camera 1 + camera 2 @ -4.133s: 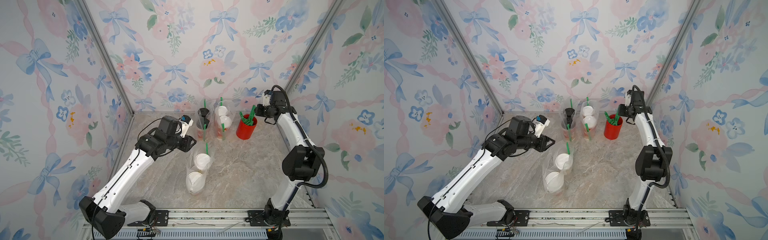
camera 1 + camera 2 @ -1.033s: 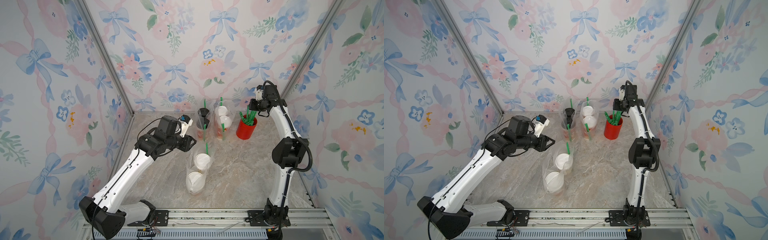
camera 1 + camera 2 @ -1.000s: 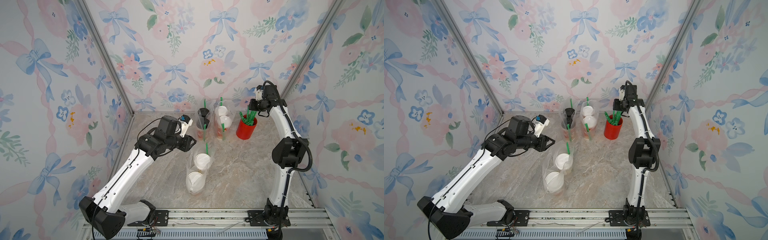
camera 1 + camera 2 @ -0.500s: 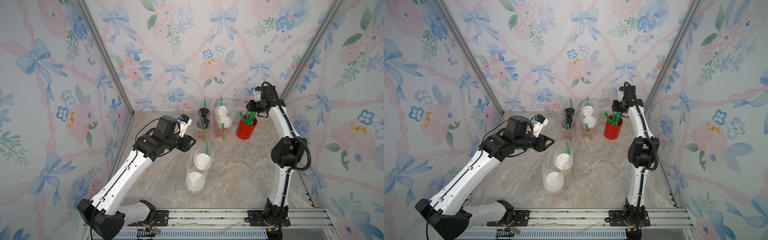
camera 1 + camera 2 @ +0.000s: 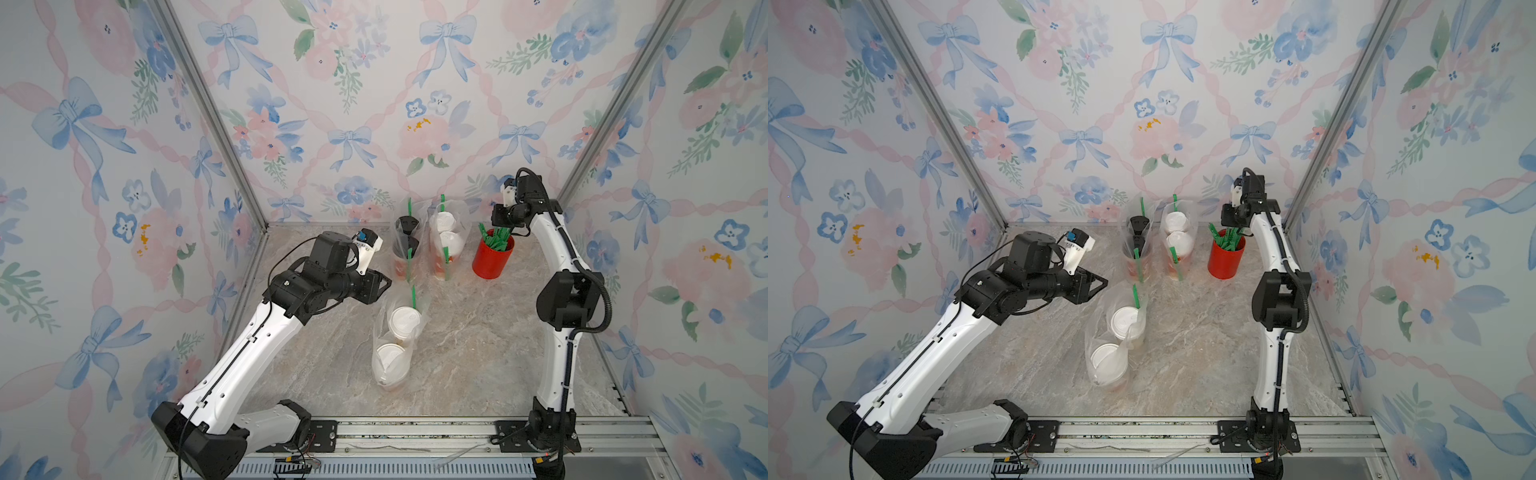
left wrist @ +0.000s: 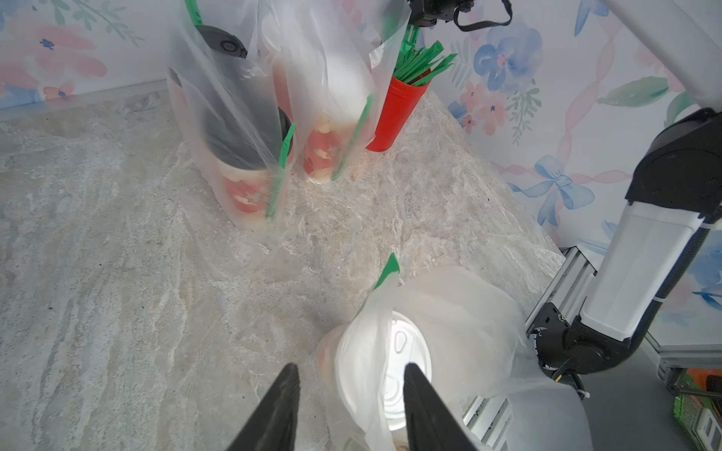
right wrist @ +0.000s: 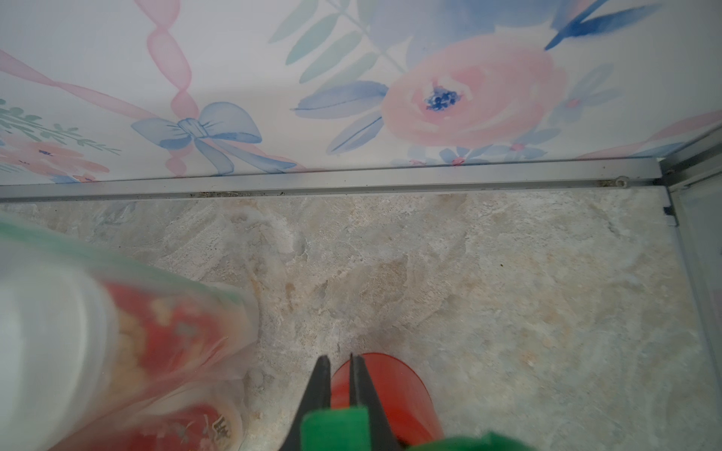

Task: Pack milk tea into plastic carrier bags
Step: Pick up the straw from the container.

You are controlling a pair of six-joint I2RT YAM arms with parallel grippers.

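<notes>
Left arm [image 5: 249, 353]: we see long white shells, black joint housings, and small dark screw holes dotting the white.
Right arm [image 5: 557, 253]: we find the same white-and-black build.
Cable [image 5: 274, 266]: a thin black wire arcs off the black housing.
Hose [image 5: 609, 303]: ribbed and black, curving round a black elbow block.
Camera mount [image 5: 368, 249]: white, and we note a blue plug on top.
Left gripper [image 6: 349, 367]: two black wedge-shaped fingers.
Right gripper [image 7: 338, 357]: two thin black blades.
Base [image 5: 199, 444]: black and angular.
</notes>
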